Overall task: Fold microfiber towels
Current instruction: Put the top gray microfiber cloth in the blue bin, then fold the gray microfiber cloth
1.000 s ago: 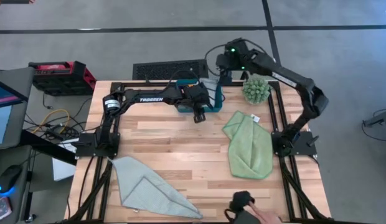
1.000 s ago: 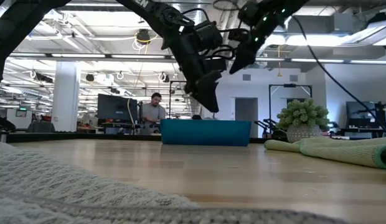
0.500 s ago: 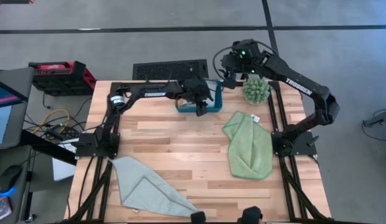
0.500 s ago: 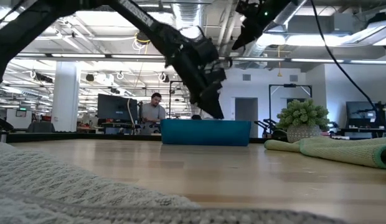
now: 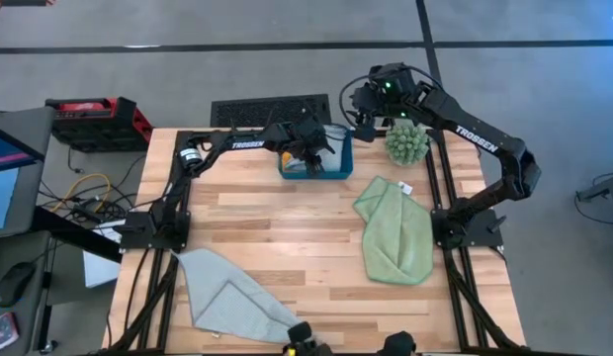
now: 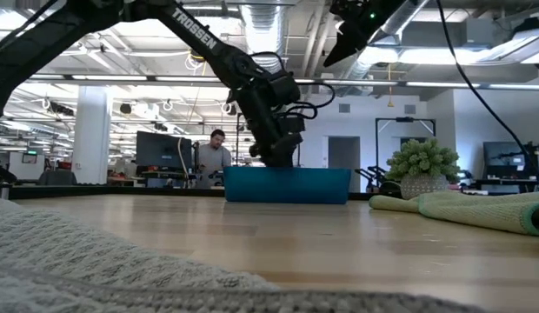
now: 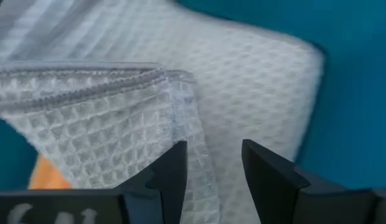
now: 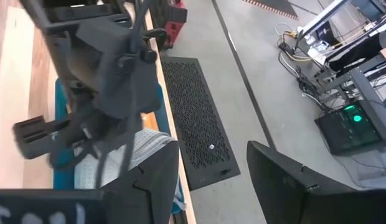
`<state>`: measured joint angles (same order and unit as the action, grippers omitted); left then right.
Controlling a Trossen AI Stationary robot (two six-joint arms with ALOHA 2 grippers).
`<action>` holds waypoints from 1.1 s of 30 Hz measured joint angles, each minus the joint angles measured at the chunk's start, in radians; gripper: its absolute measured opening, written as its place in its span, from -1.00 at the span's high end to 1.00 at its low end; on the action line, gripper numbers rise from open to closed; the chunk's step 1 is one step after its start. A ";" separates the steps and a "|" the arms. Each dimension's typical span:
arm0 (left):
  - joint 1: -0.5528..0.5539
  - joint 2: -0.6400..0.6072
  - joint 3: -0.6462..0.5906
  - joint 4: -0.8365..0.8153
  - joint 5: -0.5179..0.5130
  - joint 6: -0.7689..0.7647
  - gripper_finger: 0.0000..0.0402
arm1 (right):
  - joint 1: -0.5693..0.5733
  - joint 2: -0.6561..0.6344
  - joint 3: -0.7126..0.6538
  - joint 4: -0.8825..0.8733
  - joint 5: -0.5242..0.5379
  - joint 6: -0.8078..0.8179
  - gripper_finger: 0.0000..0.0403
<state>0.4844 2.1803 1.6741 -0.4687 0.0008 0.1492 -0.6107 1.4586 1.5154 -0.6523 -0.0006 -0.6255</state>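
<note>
A teal tray (image 5: 343,170) stands at the table's far edge; it also shows in the low view (image 6: 287,185). In it lies a pale grey waffle towel (image 7: 180,74) with a bit of orange cloth (image 7: 47,177) beside it. My left gripper (image 7: 215,165) is open and reaches down into the tray (image 5: 309,158) over this towel. My right gripper (image 8: 211,168) is open and empty, high above the tray's far right corner (image 5: 362,104). A light green towel (image 5: 395,232) lies bunched on the table's right. A pale grey-blue towel (image 5: 232,297) lies at the near left, partly folded over. My left gripper's open fingers (image 7: 174,171) point down into the tray, one on each side of a raised fold of the pale grey towel (image 7: 199,143). I cannot tell whether they touch the cloth.
A spiky green plant (image 5: 406,141) in a pot stands at the far right, beside the tray. Small dark objects (image 5: 395,344) sit at the near edge. Bare wood lies in the table's middle (image 5: 277,227). A person (image 6: 217,156) sits far behind the table.
My left gripper has gone toward the far edge and down, from above the table in front of the tray into the tray, tipping to point downward. My right gripper has risen and gone slightly toward the right. A person's hand at the near edge has withdrawn.
</note>
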 joint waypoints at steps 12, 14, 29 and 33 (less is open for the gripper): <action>0.023 0.000 0.000 -0.026 -0.245 -0.075 0.27 | 0.004 0.001 0.000 0.000 0.000 -0.001 -0.05; 0.022 0.000 0.000 -0.036 -0.280 -0.096 0.27 | 0.004 0.001 0.000 0.000 0.000 -0.001 -0.05; 0.002 -0.159 0.000 -0.214 -0.487 -0.243 0.27 | 0.005 0.001 0.000 -0.015 0.000 -0.002 -0.05; -0.044 -0.272 -0.002 -0.346 -0.494 -0.236 0.27 | 0.023 -0.032 0.000 -0.113 0.002 -0.008 -0.05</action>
<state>0.4403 1.9079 1.6723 -0.8147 -0.4931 -0.0872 -0.5878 1.4266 1.5150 -0.7653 0.0010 -0.6331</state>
